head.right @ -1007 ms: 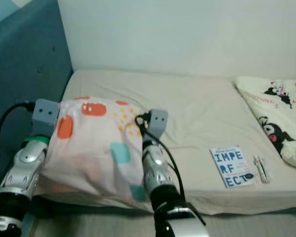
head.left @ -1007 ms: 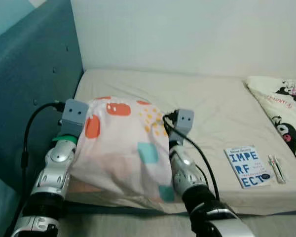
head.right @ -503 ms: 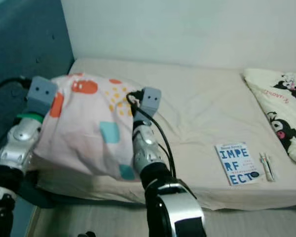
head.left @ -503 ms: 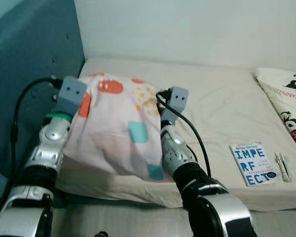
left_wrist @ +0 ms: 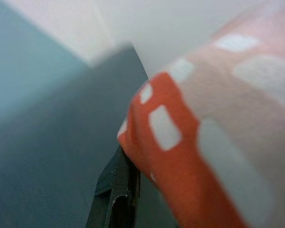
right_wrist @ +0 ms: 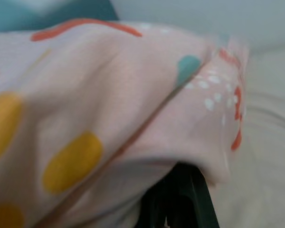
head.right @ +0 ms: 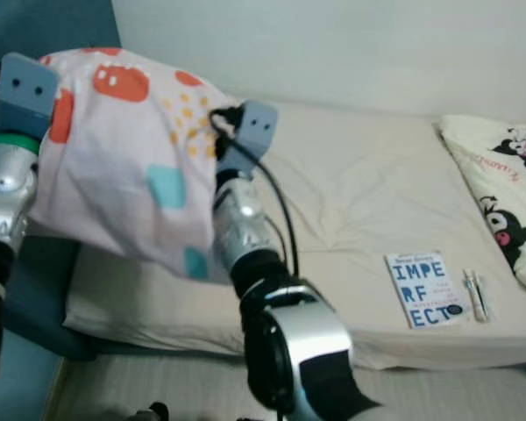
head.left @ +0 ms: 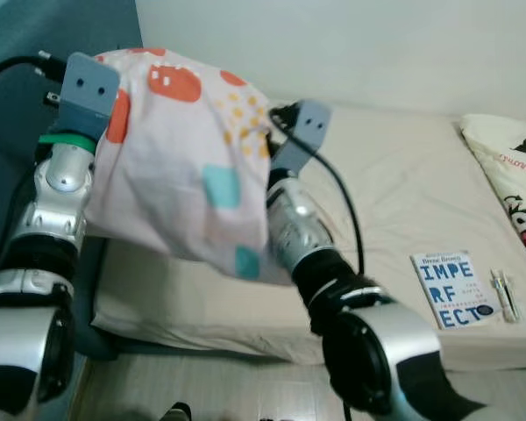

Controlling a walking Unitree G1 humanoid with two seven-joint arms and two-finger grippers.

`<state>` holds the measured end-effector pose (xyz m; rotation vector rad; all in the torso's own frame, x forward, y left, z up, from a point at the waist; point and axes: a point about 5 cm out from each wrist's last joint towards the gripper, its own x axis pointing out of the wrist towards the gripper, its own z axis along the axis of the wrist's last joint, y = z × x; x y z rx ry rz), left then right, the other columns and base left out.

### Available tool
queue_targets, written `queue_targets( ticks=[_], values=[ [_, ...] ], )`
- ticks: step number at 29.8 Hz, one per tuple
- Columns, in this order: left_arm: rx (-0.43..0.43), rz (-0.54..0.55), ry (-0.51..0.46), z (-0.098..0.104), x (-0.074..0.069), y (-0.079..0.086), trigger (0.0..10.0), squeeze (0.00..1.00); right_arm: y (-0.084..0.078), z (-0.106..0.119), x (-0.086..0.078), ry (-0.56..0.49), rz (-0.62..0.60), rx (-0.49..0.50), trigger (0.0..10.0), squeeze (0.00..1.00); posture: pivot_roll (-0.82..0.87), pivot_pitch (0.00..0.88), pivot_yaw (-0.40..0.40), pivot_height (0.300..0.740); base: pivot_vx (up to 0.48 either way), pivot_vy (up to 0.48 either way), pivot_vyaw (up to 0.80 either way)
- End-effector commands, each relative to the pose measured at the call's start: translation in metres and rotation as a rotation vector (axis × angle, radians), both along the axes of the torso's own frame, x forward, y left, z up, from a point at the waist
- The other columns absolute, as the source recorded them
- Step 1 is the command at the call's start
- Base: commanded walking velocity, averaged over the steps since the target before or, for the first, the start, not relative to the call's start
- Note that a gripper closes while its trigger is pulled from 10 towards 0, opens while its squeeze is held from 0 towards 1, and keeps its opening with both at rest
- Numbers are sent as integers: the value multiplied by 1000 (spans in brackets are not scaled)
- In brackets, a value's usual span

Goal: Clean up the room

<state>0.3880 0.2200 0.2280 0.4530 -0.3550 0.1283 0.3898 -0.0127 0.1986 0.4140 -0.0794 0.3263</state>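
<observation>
Two arms hold one pillow (head.left: 188, 158) up off the bed (head.left: 394, 193), at the left end by the blue headboard (head.left: 17, 35). The left gripper (left_wrist: 116, 199) is against the pillow's left side, the right gripper (right_wrist: 175, 199) against its right, near the wall. From the wrist views, cloth drapes over the black fingers of each, so I cannot tell if either jaw is clenched on fabric or just pressing in; the pillow hangs between them either way.

I'd say the step in hand is carrying the pillow to the head of the bed. Next it needs lowering flat against the headboard, both arms coming down together so it doesn't slide out to the near side, then letting go.

Further right on the sheet lie a book (head.left: 448, 290) and, just beside it, two pens (head.left: 505, 296); a printed blanket (head.left: 513, 189) is bunched at the far right. Those look untidied yet.
</observation>
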Motion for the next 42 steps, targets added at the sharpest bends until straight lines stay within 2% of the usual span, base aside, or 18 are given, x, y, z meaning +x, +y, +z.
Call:
queue_targets(
  ticks=[1,6,10,26,33,42],
  values=[
    [17,-68,59,-27,-1,-21,10000,0,17,-17,-10,30,67,-49,10000,0,131,135,-38,740,0,0,0],
    [-9,-39,131,-57,-6,-24,10000,0,16,-39,-17,90,75,-92,10000,0,118,150,-42,740,0,0,0],
    [-23,-20,169,-68,-8,-24,10000,0,15,-49,-20,116,78,-115,10000,0,115,154,-40,740,0,0,0],
    [-20,-34,105,-48,-2,-20,10000,0,4,-41,-14,95,36,-31,10000,0,130,131,-36,740,0,0,0],
    [-12,-55,84,-40,0,-25,10000,0,1,-38,-12,82,24,-20,10000,0,130,122,-22,710,0,0,0],
    [-10,-85,79,-40,1,-32,10000,0,-2,-38,-12,80,12,-13,10000,0,131,110,-13,675,0,0,0]
  ],
)
